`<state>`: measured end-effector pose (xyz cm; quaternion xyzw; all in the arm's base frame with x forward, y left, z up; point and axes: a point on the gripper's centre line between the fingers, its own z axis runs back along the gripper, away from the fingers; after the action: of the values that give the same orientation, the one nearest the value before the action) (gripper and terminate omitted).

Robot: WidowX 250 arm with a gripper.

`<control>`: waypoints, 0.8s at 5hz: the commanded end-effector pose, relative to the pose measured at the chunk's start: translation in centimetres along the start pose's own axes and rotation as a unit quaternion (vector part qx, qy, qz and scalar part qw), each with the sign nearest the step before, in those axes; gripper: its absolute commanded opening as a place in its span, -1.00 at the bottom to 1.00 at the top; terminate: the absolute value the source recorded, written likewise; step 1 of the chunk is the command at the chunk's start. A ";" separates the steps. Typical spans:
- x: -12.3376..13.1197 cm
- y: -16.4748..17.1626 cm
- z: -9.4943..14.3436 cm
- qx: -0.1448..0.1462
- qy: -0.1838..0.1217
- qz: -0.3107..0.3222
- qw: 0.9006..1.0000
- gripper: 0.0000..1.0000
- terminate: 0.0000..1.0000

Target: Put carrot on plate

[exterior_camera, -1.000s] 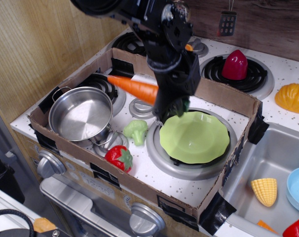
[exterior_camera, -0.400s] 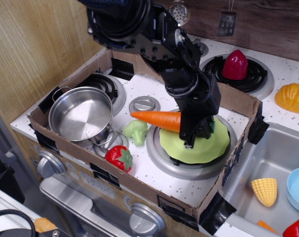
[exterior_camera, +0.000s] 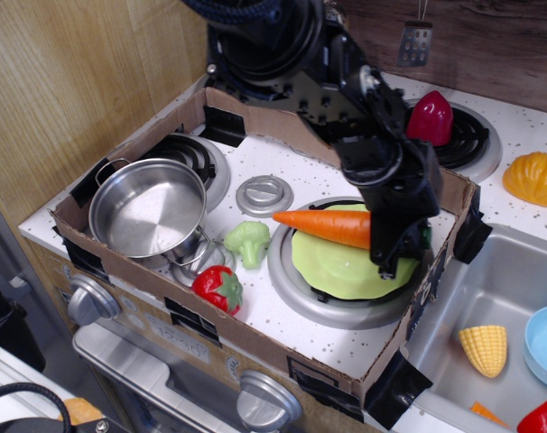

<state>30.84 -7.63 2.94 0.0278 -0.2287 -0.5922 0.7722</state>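
Note:
The orange carrot [exterior_camera: 326, 226] is held level by its thick stem end in my gripper [exterior_camera: 395, 236], which is shut on it. Its pointed tip sticks out to the left. The carrot hovers over the left and far part of the lime-green plate [exterior_camera: 341, 263]. The plate sits on the front right burner inside the cardboard box. The carrot's green stem cap is mostly hidden behind the fingers. My arm covers the plate's right side.
A steel pot [exterior_camera: 147, 207] stands at the left of the cardboard box [exterior_camera: 346, 365]. Green broccoli [exterior_camera: 248, 240] and a red strawberry [exterior_camera: 218, 289] lie left of the plate. A red pepper [exterior_camera: 431, 117] and yellow squash [exterior_camera: 534, 178] lie outside the box. The sink holds corn [exterior_camera: 484, 349] and a blue bowl [exterior_camera: 546, 345].
My gripper has carried the carrot to the right and downward, from above the middle of the box to over the plate. The other objects have not moved.

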 end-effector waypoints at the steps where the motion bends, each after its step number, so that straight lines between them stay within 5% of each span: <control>1: 1.9 0.9 0.9 0.016 -0.010 0.010 1.000 1.00 -1.00; 2: 1.7 1.0 1.5 0.024 0.012 0.010 1.000 1.00 -1.00; 4: 0.8 2.5 7.3 0.046 0.110 -0.007 0.993 1.00 -1.00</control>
<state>29.53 -4.77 9.03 0.1194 -0.1454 -0.5815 0.7915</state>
